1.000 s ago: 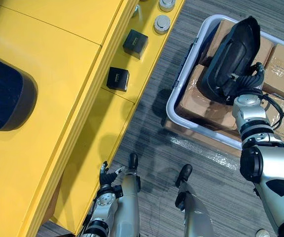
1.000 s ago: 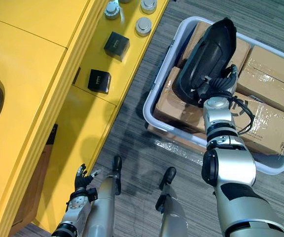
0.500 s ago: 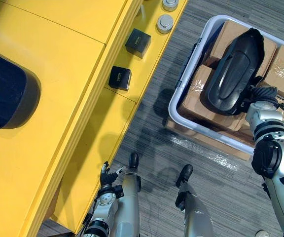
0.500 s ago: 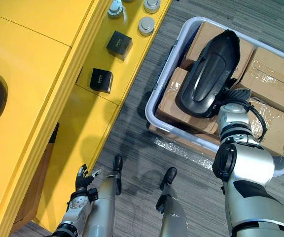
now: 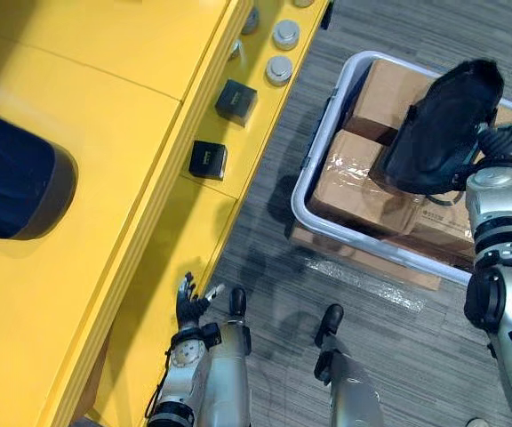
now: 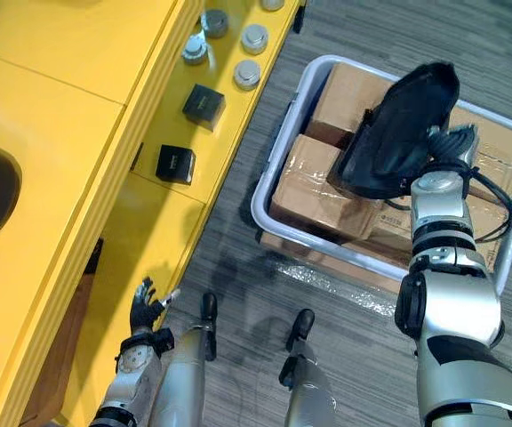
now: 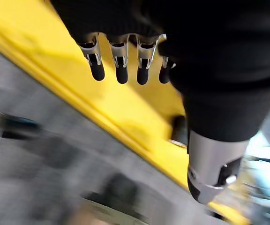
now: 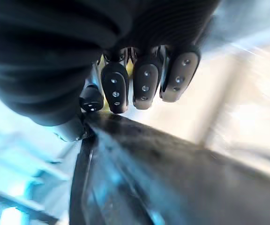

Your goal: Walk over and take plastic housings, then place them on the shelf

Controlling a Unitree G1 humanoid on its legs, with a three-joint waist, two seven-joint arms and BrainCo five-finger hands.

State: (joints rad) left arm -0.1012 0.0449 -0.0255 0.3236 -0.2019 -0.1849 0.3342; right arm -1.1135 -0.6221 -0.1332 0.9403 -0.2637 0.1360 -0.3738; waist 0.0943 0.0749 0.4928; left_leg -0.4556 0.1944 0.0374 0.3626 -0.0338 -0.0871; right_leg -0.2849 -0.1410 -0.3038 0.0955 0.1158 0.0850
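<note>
Nearest, the left hand [image 5: 188, 304] hangs low beside the foot of the yellow shelf [image 5: 123, 107], holding nothing. Its own wrist view adds what the head views leave small: the fingers [image 7: 121, 70] are straight in a row, a little apart, over the shelf's yellow edge and the grey floor [image 5: 265, 222].

Further out, a pale bin [image 5: 302, 197] stands on the floor, packed with taped cardboard boxes [image 5: 358, 182]. Over its far right part the right hand [image 5: 500, 142] grips the housing [image 5: 438, 124] at its lower right edge. From the head the grip is in plain view at the shell's edge. The right wrist view shows it close: the fingertips [image 8: 144, 86] bend down over the housing's glossy rim.

The housing is black and smooth, a long domed shell with a recessed middle. It is tipped up above the boxes, so it looks short and broad.

On the shelf's lower ledge sit two small black boxes [image 5: 236, 100] and, beyond them, round silver caps [image 5: 279, 68]. A dark rounded shell [image 5: 12, 182] lies on the shelf top at the far left.

Half a second ago the housing looked long and lay along the boxes; now it is raised and tilted. The whole scene has shifted too, so the camera has moved. The left hand has risen a little.
</note>
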